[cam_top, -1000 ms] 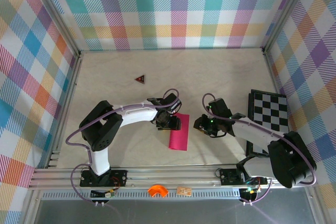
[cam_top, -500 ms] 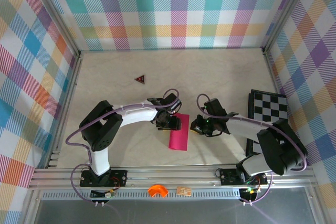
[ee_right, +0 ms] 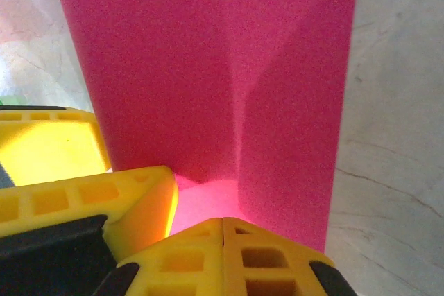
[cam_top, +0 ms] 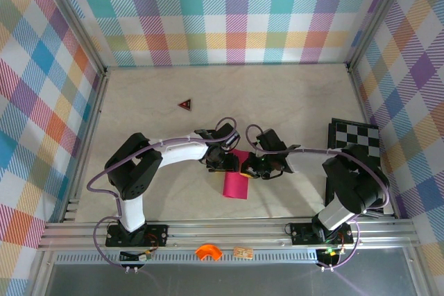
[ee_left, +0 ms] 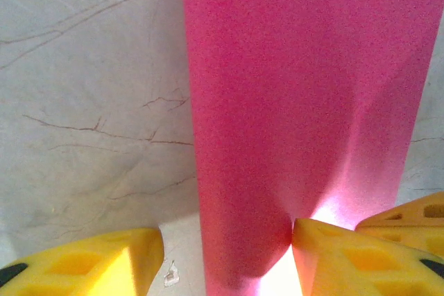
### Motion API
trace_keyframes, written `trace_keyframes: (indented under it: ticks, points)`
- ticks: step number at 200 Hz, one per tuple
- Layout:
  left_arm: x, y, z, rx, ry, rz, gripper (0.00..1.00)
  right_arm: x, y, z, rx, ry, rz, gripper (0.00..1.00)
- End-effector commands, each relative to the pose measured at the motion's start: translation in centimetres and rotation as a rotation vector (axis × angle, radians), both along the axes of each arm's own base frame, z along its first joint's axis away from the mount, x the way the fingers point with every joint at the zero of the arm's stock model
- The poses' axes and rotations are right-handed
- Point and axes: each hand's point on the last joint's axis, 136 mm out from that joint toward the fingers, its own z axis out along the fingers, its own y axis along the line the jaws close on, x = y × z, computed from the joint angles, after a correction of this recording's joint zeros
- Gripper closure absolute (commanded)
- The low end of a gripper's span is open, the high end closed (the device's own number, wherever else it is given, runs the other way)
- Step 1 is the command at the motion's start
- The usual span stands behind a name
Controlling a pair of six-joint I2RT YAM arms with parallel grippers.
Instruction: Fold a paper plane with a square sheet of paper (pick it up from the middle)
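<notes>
Reaching in, you meet the square sheet of paper (cam_top: pixel 234 186), a folded strip lying near-to-far mid-table, its far end between your spread-open left gripper (cam_top: pixel 223 161) and clenched right gripper (cam_top: pixel 248 168).

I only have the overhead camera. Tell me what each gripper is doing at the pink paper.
Observer: On the left wrist camera, the left gripper is open. Its fingers stand on either side of the left edge of the folded pink paper, and only one finger touches the paper's edge.
Operator: Now report the right one.
Observer: On the right wrist camera, the right gripper is shut, its two tips pressed together over the paper. I can't tell whether any paper is pinched between them.
</notes>
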Motion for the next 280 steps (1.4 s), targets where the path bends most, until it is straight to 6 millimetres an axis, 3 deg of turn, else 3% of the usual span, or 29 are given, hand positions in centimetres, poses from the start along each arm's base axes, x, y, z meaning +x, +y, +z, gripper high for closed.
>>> trace_keyframes:
  ticks: [1, 47, 73, 114, 141, 159, 184, 210, 238, 280]
  points:
    - [-0.5, 3.7, -5.0, 0.187, 0.032, 0.019, 0.43, 0.2, 0.7, 0.0, 0.014, 0.000, 0.011, 1.00]
    - [-0.4, 3.4, -4.9, 0.165, 0.034, 0.023, 0.44, -2.1, -2.1, -3.9, -0.128, 0.083, 0.019, 1.00]
    - [-0.2, 3.1, -3.8, 0.149, 0.017, 0.024, 0.44, -3.1, -4.0, -4.7, -0.193, 0.087, 0.033, 1.00]
    - [1.6, 1.9, 1.5, 0.055, -0.100, 0.052, 0.43, -2.7, -4.4, -4.1, -0.175, 0.028, 0.135, 1.00]
    - [3.0, 2.3, 5.8, 0.002, -0.215, 0.089, 0.43, -1.7, -4.1, -3.3, -0.167, -0.022, 0.190, 1.00]
    - [3.3, 2.5, 7.6, -0.067, -0.263, 0.113, 0.44, -1.1, -4.1, -3.4, -0.172, -0.034, 0.213, 1.00]
    - [3.1, 1.4, 8.8, -0.266, -0.249, 0.114, 0.63, -0.6, -4.2, -3.9, -0.176, -0.018, 0.226, 1.00]
    - [2.9, -0.6, 10.3, -0.493, -0.239, 0.089, 1.00, -0.5, -4.4, -4.0, -0.172, -0.012, 0.220, 1.00]
    - [2.0, -2.8, 10.4, -0.652, -0.164, 0.026, 1.00, -0.7, -4.8, -4.3, -0.180, 0.001, 0.204, 1.00]
    - [1.3, -4.5, 8.3, -0.714, -0.054, 0.007, 1.00, -1.0, -5.0, -4.8, -0.184, 0.022, 0.181, 1.00]
